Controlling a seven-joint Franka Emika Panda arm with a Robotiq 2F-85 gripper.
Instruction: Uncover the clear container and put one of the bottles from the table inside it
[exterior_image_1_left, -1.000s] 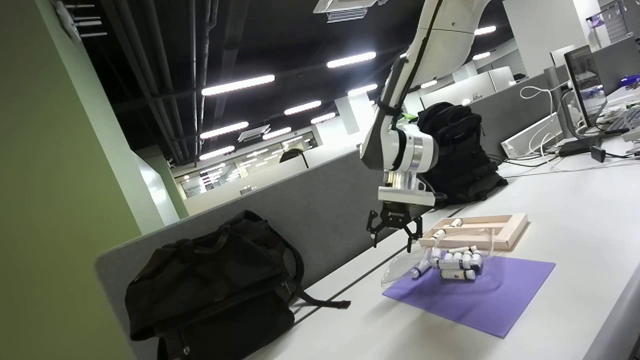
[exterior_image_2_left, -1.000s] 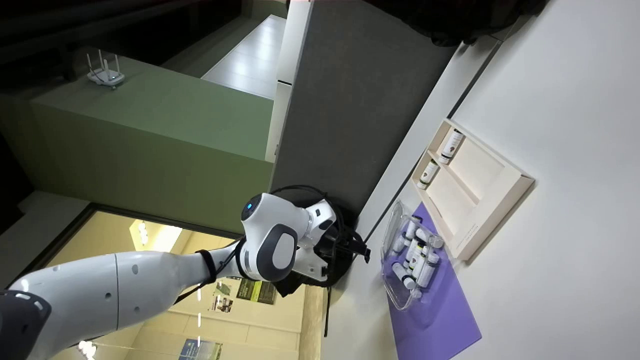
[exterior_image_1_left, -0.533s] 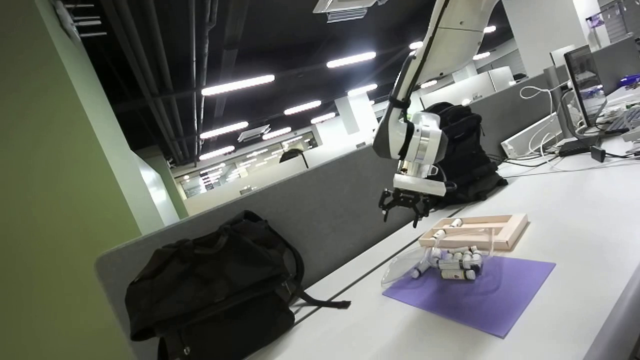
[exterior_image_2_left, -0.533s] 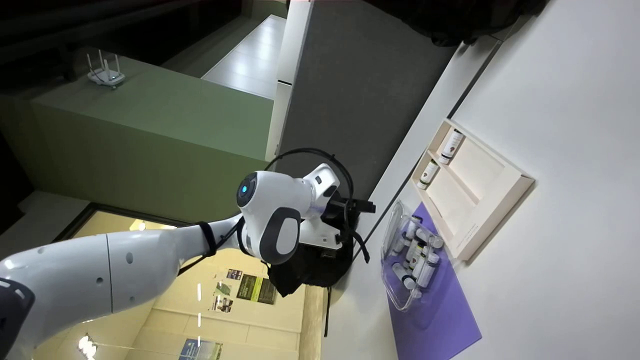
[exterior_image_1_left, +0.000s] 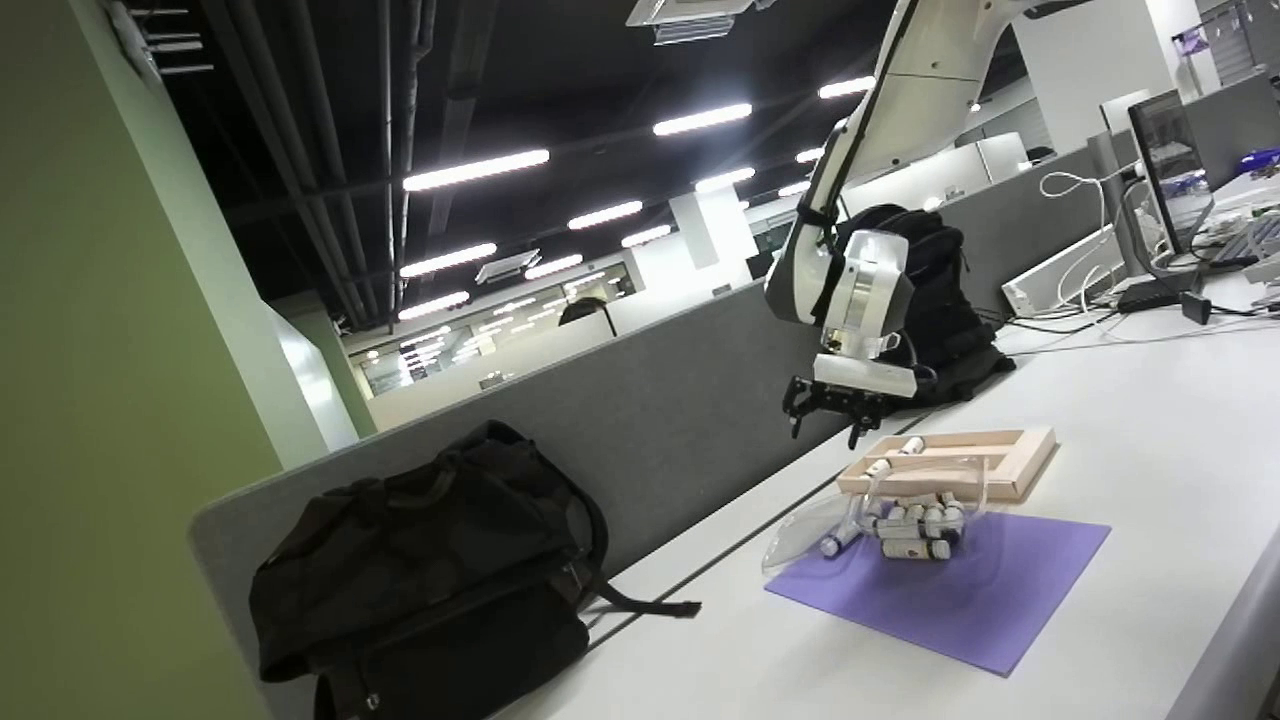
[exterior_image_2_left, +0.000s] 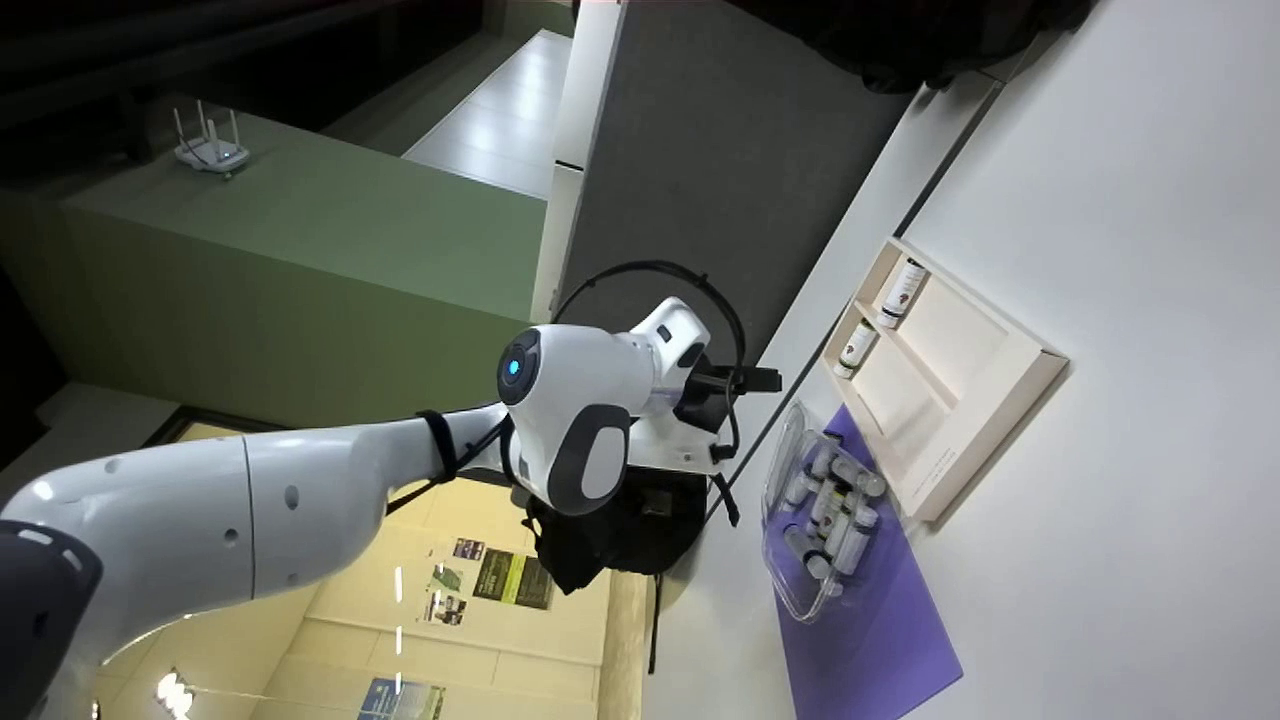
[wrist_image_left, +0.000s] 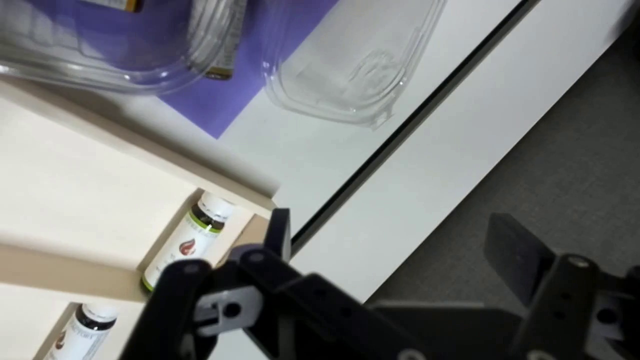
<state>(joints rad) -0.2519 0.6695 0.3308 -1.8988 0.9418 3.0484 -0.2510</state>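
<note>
Claw (exterior_image_1_left: 825, 436) shifts toward the wooden tray (exterior_image_2_left: 950, 320), jaws spread apart, nothing held.
Clear container (wrist_image_left: 205, 35) unmoved on the purple mat (exterior_image_1_left: 1020, 605), lid (wrist_image_left: 345, 75) lying back beside it: uncovering appears done. Shift suggests an approach to a tray bottle (wrist_image_left: 185, 242).

We distinguish a white arm (exterior_image_2_left: 180, 510), dark grey joint trim (exterior_image_2_left: 568, 475), 1 blue light (exterior_image_2_left: 514, 367), black cabling (exterior_image_2_left: 655, 266) and 2 black gripper fingers (wrist_image_left: 517, 257).

My two-fingered tool (exterior_image_1_left: 826, 432) is black. I see a flat rectangular purple mat (exterior_image_1_left: 1000, 610), a shallow pale-tan wooden tray (exterior_image_2_left: 985, 432), a round-cornered clear plastic container (wrist_image_left: 150, 80), a long greyish-white tabletop (exterior_image_2_left: 1120, 560) — and a small cylindrical bottle (wrist_image_left: 182, 245), white-labelled, red-marked, green-banded.
</note>
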